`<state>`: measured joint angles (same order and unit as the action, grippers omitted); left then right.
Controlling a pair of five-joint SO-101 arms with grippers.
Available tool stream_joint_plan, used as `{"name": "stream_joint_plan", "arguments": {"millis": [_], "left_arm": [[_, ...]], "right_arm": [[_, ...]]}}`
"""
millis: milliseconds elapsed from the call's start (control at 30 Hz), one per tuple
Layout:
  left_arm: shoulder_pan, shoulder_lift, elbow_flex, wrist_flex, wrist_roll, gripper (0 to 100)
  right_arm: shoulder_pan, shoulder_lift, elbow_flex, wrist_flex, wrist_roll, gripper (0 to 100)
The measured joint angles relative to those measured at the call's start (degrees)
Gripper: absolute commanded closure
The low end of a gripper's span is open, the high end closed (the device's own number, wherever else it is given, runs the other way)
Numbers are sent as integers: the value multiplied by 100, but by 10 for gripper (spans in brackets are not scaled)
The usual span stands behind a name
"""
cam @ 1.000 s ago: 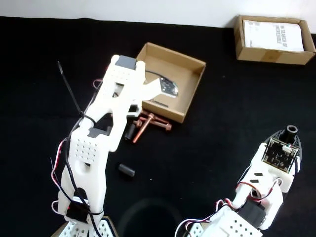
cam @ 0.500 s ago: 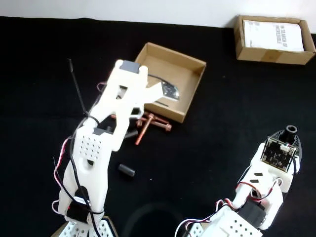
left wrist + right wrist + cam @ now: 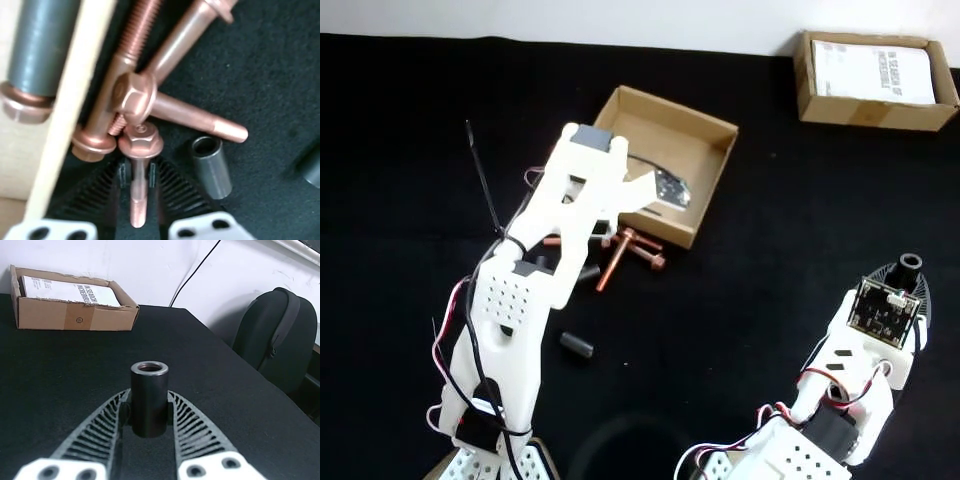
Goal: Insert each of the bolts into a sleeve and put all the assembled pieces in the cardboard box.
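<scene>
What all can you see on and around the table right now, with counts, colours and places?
table: one, black
cardboard box: one, brown, middle of the table
assembled piece: one, grey sleeve on copper bolt, inside that box
loose bolts: three, copper, heaped beside the box's outer wall
loose sleeves: two, dark, on the table near the bolts
second box: one, brown, far corner, paper inside
bag: one, black, beyond the table
left gripper: white and black, shut on a fourth bolt
right gripper: same colours, shut on a third sleeve, upright

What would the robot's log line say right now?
left gripper: shut on copper bolt beside cardboard box | right gripper: shut on dark sleeve, held upright
</scene>
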<state>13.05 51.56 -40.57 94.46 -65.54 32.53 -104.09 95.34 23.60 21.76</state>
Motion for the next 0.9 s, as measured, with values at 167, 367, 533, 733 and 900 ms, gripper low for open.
{"name": "stream_joint_plan", "arguments": {"millis": [167,367,533,733,900], "left_arm": [[35,-9,0,-26,387,992],[79,-484,9,448,527,992],[70,-1310,9,554,1099,992],[167,-2251,9,589,2866,992],[396,-2919,9,607,4035,992]], "right_arm": [[-26,0,0,0,0,991],[-554,0,0,0,0,991],[-1187,0,0,26,0,991],[-1916,0,-9,730,-1037,991],[-2813,0,-35,985,-1609,991]]}}
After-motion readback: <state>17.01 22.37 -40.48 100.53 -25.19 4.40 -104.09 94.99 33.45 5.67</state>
